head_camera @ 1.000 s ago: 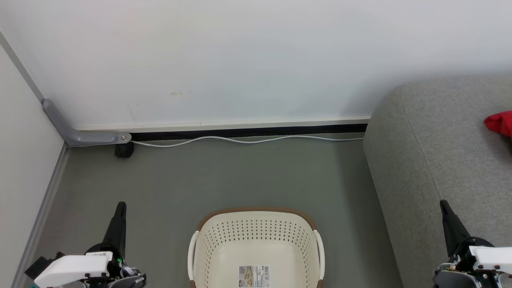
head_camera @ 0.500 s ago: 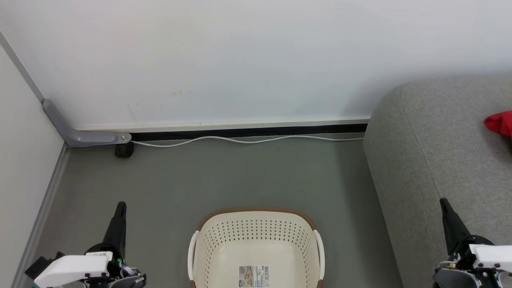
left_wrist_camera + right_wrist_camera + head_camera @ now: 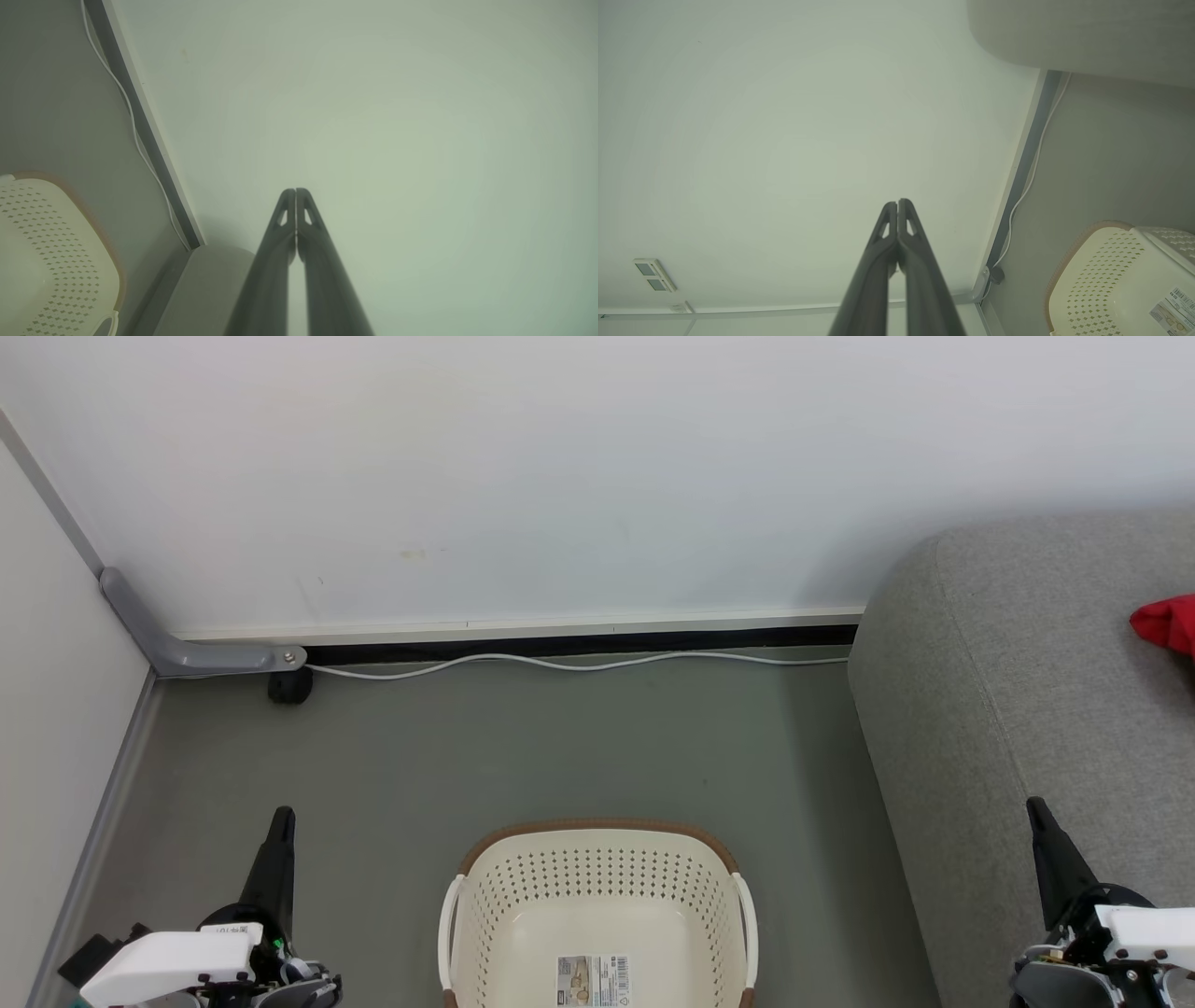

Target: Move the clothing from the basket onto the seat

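The cream basket (image 3: 597,882) stands on the floor at the bottom centre of the head view, holding nothing but a paper label (image 3: 593,980). A bit of red clothing (image 3: 1167,623) lies on the grey seat (image 3: 1018,709) at the right edge. My left gripper (image 3: 282,814) is shut and holds nothing, left of the basket. Over the seat's front part, my right gripper (image 3: 1033,805) is shut with nothing in it. In the wrist views both pairs of fingers (image 3: 295,192) (image 3: 897,202) are pressed together and point at the white wall, with the basket (image 3: 46,252) (image 3: 1120,280) off to one side.
A white cable (image 3: 579,663) runs along the skirting at the foot of the wall. A grey bracket (image 3: 201,653) and a small black wheel (image 3: 289,686) sit in the left corner. Grey floor (image 3: 523,756) stretches between the wall and the basket.
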